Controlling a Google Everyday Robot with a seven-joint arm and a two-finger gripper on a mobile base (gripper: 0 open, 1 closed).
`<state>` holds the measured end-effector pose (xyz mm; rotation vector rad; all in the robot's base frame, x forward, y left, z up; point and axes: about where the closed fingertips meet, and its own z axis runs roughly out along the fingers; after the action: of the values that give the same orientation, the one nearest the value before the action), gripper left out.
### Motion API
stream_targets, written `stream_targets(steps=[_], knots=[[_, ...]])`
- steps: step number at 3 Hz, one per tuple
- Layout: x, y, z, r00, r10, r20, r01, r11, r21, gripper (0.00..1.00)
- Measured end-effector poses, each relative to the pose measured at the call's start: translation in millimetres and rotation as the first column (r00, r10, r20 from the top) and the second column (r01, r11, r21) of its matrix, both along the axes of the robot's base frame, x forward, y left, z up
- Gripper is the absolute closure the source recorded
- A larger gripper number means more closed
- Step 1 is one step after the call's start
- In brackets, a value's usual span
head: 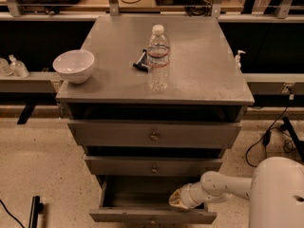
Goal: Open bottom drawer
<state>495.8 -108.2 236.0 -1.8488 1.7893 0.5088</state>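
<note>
Bottom drawer [137,199] pictured pulled out under two wider drawers [154,136]; gripper [178,199] inside it, near the right front corner, open or closed impossible to tell.

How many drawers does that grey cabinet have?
3. The top drawer is highest, the middle drawer is below it, and the bottom drawer is lowest, standing open. The gripper is inside the bottom drawer, on the right. None seem hidden.

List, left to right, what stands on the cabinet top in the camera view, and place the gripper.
White bowl → small black object → water bottle. Gripper: lower right, at the open bottom drawer.
</note>
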Motion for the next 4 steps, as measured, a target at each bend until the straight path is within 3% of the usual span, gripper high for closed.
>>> stream_targets(steps=[1, 4], knots=[[12, -3, -4, 0.9993, -0.029, 0.024, 0.029, 0.999, 0.017, 1.00], [40, -18, -57, 0.9939, -0.106, -0.031, 0.105, 0.994, -0.021, 1.00]])
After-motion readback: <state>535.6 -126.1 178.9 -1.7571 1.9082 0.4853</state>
